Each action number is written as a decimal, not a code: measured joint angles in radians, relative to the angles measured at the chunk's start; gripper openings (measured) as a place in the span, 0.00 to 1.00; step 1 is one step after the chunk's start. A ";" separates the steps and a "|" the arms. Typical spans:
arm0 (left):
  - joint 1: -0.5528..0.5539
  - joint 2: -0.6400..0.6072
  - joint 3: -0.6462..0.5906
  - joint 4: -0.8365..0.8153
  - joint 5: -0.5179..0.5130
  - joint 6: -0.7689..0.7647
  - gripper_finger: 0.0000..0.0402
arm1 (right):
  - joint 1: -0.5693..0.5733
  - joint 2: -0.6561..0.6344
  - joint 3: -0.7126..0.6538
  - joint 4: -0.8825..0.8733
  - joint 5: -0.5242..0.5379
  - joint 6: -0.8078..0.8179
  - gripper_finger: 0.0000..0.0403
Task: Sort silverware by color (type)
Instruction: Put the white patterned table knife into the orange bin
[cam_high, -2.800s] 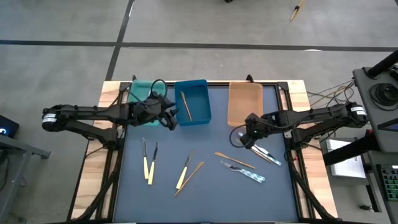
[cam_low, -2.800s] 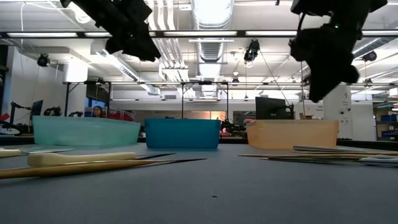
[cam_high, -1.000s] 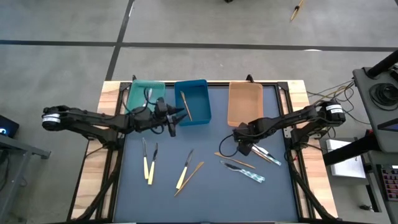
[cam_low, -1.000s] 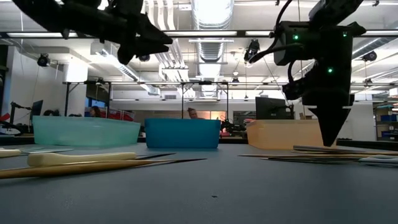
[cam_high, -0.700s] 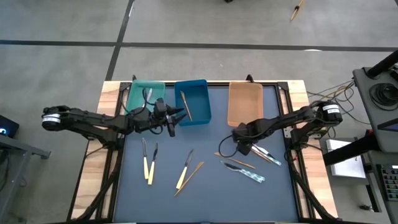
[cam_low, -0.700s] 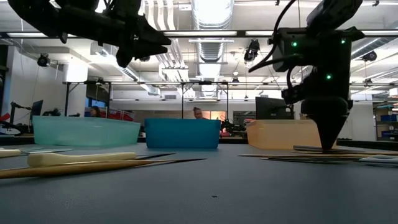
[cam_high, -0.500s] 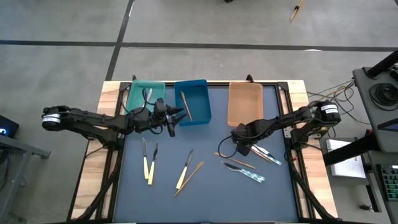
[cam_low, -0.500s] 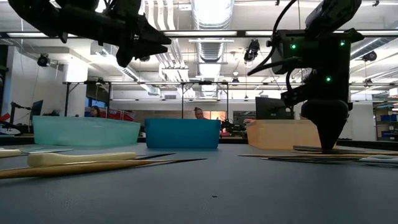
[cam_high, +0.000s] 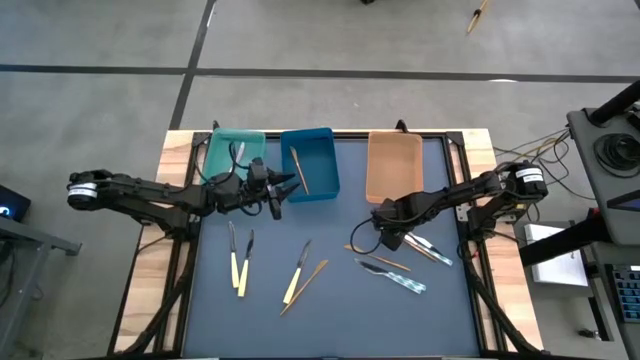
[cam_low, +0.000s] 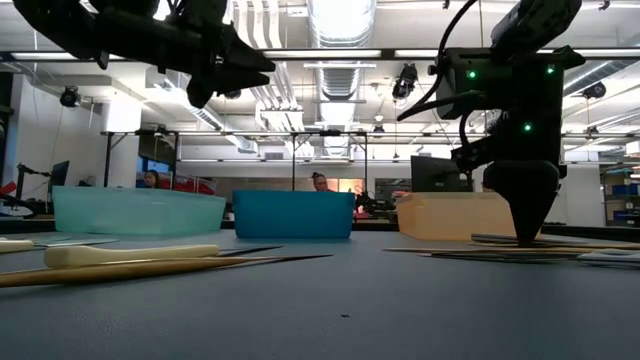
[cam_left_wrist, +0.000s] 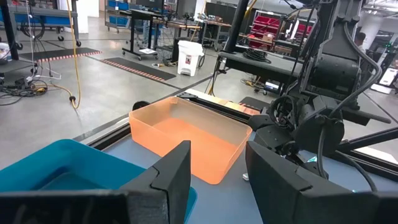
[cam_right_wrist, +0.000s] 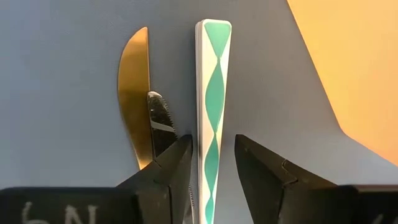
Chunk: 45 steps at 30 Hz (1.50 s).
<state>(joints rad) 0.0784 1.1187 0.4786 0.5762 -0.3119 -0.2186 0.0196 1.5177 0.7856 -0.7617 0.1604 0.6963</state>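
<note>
Surface: dark blue mat | Room: open workshop | Right gripper beside orange plastic tray, fingers astride teal-patterned white handle, grip unclear | Left gripper spread, empty

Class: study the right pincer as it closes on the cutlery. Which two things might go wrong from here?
1. The right pincer straddles the green-patterned handle, but the gold knife and a serrated blade lie close beside it; a finger may catch them too.
2. The handle lies flat on the mat, so it may slip out.
</note>
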 joint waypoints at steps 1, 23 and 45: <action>0.000 0.000 0.000 0.000 0.000 -0.001 0.34 | 0.000 0.000 0.000 0.001 0.000 0.000 0.30; 0.000 0.000 -0.001 0.000 0.000 -0.004 0.34 | 0.000 -0.036 -0.001 0.004 -0.006 0.002 0.07; -0.022 0.000 -0.003 0.009 0.079 -0.002 0.34 | 0.036 -0.417 0.058 0.156 -0.002 -0.172 0.07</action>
<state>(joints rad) 0.0566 1.1191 0.4751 0.5853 -0.2328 -0.2203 0.0555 1.1012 0.8436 -0.6060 0.1581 0.5238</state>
